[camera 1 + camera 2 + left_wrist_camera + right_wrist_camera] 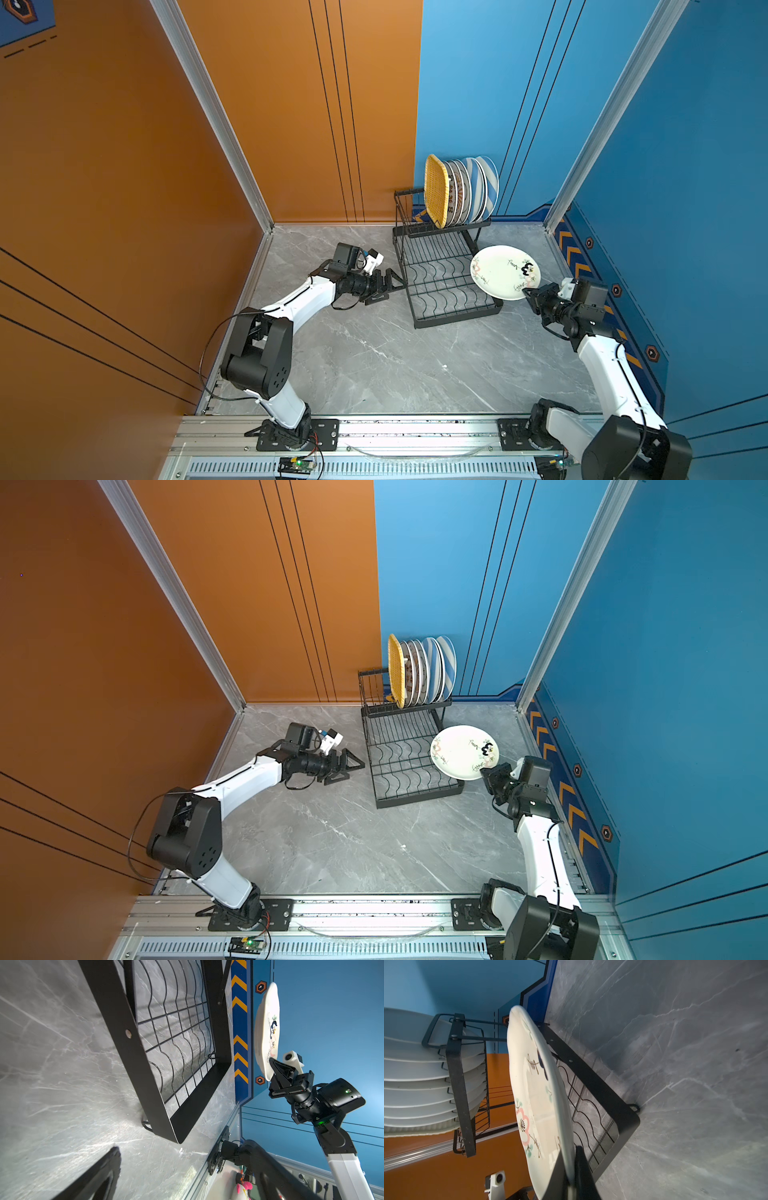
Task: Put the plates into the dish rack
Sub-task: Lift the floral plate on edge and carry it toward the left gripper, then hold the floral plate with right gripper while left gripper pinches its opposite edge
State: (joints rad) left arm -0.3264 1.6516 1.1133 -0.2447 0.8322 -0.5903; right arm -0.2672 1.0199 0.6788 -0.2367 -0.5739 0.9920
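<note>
The black wire dish rack (457, 316) (419, 796) stands at the back of the table. Several plates stand on edge in its upper shelf, with a yellow woven plate (436, 191) (397, 671) at the left end and blue-striped ones at the right. My right gripper (528, 292) (485, 773) (569, 1153) is shut on the rim of a white printed plate (505, 272) (463, 752) (267, 1028) (537, 1095). That plate hangs tilted above the right edge of the rack's lower base. My left gripper (388, 284) (347, 764) is open and holds nothing, just left of the lower base.
Orange wall panels close the left side and blue panels the back right and right. The lower base's wavy dividers (583, 1109) (176, 1043) hold nothing. The grey marble table (374, 365) stretches in front of the rack to the aluminium rail.
</note>
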